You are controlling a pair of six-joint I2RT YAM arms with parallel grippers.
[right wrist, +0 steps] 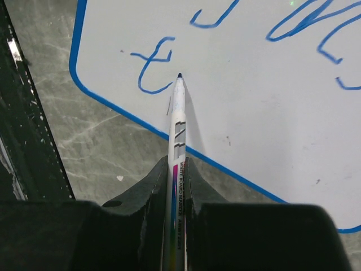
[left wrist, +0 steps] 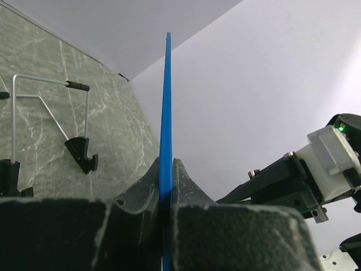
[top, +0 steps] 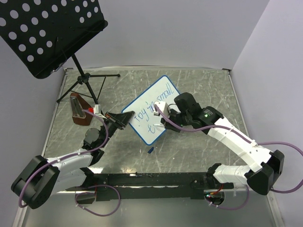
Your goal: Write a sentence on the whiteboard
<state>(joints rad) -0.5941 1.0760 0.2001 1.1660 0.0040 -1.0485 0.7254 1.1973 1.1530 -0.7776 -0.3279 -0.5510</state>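
The whiteboard (top: 152, 112) is in the middle of the top view, turned diagonally and held up above the table (top: 203, 85). It is a flat rectangle with a smooth, glossy white face and a thin blue frame with rounded corners. In the left wrist view only its blue edge (left wrist: 165, 107) shows, as a narrow vertical line.

The sentence (top: 154, 105) is loose blue handwriting. The upper line reads roughly "Toy in small", and below it stands one letter like a "t" (right wrist: 152, 65).

The left gripper (top: 120, 118) is closed on the left edge of the board. Its dark, rough-textured fingers (left wrist: 183, 183) press the blue frame from both sides. The right gripper (right wrist: 176, 165) is closed around a slim white marker (right wrist: 178, 121) with a coloured label. The dark tip is just right of the "t". I cannot tell if it touches the surface.

The table is grey with pale veins, like marble. At the upper left of the top view stands a black perforated music stand (top: 47, 33) on thin tripod legs (top: 87, 80). A brown wedge-shaped block (top: 79, 112) is near the left arm. A tiny blue piece (top: 150, 150) lies below the board. A long black rail (top: 151, 179) and purple cables (top: 97, 201) are at the bottom.
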